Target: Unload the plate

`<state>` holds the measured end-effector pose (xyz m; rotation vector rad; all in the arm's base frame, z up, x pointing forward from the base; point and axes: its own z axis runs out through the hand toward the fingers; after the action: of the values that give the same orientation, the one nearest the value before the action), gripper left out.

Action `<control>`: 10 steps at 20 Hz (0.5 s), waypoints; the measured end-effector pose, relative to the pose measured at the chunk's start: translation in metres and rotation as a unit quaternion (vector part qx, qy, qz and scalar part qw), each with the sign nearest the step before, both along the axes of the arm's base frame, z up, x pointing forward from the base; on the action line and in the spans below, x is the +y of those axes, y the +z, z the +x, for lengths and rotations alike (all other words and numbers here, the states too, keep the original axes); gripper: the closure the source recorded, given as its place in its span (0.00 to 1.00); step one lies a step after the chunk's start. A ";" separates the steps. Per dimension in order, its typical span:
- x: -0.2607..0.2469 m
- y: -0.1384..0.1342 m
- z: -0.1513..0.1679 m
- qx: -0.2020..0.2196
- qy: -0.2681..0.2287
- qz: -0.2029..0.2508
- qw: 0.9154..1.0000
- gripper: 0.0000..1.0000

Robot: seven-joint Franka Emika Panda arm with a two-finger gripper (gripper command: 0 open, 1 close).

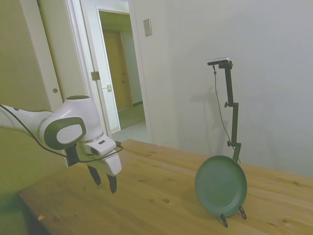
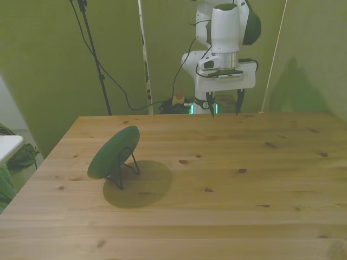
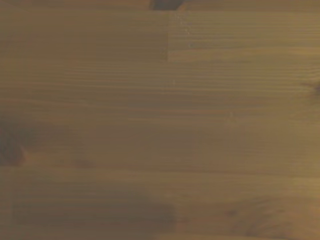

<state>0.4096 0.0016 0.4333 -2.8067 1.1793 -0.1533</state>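
The dark green plate [image 1: 221, 186] [image 2: 113, 151] stands tilted on edge, propped in a thin black wire stand [image 1: 232, 217] [image 2: 126, 169] on the wooden table [image 1: 146, 196] [image 2: 227, 179]. It is toward the front view's left. My gripper [image 1: 103, 181] [image 2: 223, 104] hangs open and empty above the table's far edge, well away from the plate and toward the front view's right of it. The wrist view shows only blurred bare wood [image 3: 160, 120].
A doorway [image 1: 120, 73] lies beyond the table in the side view. Cables and poles [image 2: 143, 54] hang behind the table in the front view. A white object [image 2: 8, 145] pokes in at the front view's left edge.
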 end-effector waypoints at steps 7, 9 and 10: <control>-0.037 0.032 0.015 -0.059 -0.040 -0.029 0.997 0.00; -0.061 0.049 0.020 -0.082 -0.062 -0.044 0.994 0.00; -0.074 0.056 0.021 -0.090 -0.072 -0.051 0.992 0.00</control>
<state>0.4303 -0.0724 0.4892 -2.7188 1.3641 -0.4801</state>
